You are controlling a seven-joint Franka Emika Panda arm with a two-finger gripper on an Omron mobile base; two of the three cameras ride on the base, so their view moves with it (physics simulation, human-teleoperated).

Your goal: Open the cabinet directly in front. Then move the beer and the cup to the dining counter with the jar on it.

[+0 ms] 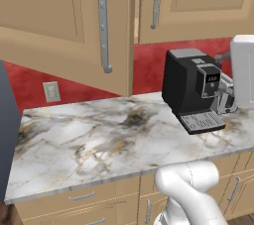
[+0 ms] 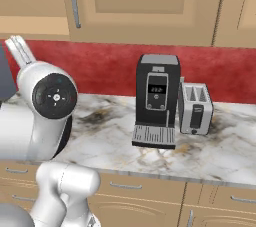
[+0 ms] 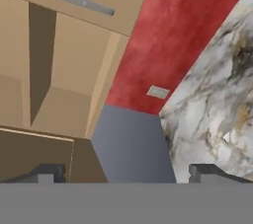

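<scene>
Hanging above the worktop (image 1: 114,135), the cabinet (image 1: 54,16) has its left door swung out toward the arm, bar handle (image 1: 103,21) facing forward; the door right of it sits flush. In the hand view the gripper (image 3: 127,172) is spread wide with nothing between its fingertips (image 3: 47,172), aimed at the red wall and grey side panel. Right of the open door, a black coffee machine (image 2: 156,98) stands on the worktop against the red wall (image 2: 100,66), a toaster (image 2: 195,108) just beside it.

Coffee machine (image 2: 156,102), toaster (image 2: 195,109) on worktop (image 1: 99,140)
</scene>
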